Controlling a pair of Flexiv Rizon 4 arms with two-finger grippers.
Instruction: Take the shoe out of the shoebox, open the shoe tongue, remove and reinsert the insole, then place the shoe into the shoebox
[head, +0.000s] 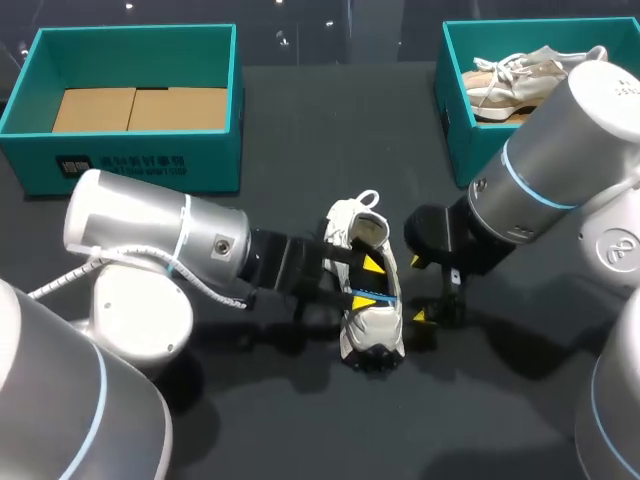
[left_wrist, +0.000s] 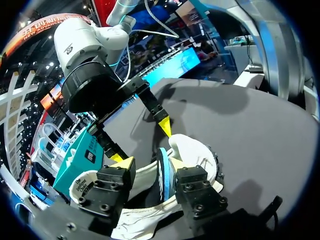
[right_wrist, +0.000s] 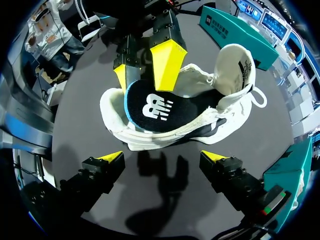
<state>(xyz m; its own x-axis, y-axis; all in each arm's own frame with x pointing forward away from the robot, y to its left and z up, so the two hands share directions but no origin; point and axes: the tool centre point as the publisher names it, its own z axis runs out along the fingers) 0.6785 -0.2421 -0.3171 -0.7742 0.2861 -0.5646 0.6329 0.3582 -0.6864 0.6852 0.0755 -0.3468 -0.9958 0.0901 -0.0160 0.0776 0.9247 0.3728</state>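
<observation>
Head view overhead from behind, wrist views close, facing, sharing shoe (head: 372, 330)

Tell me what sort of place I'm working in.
Likely a robot bench set up for shoe-handling trials: a dark table, a teal left box and right box at its back, and a white shoe lying between the left arm and right arm.

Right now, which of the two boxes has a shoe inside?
The right box, with a beige shoe inside; the left box holds only brown cardboard.
</observation>
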